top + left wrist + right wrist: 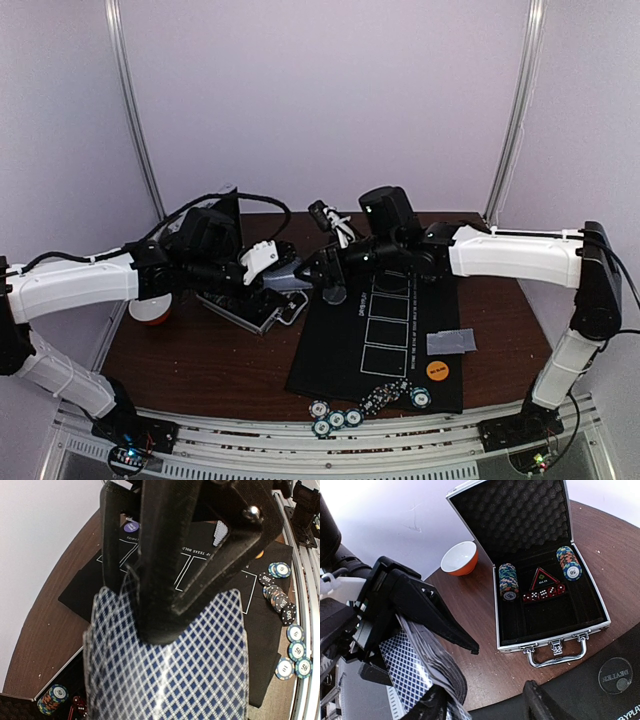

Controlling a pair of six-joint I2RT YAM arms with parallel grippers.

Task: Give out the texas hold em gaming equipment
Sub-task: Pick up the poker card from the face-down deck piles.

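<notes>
My left gripper [290, 279] is shut on a deck of blue-diamond-backed cards [165, 665], held above the table between the case and the black mat [385, 340]. The deck also shows in the right wrist view [407, 672], under the left gripper's finger [440, 620]. My right gripper [482, 700] is open, with one finger against the deck's top card. Poker chips [340, 415] lie at the mat's front edge. Two cards [452, 343], an orange disc [437, 370], a purple disc [131, 527] and a dealer disc [616, 676] lie on the mat.
The open silver case [555, 645] sits at the back left and holds two chip stacks [508, 581] and red dice [542, 594]. A red-and-white bowl [460, 558] stands to its left. The two arms meet over the table's middle.
</notes>
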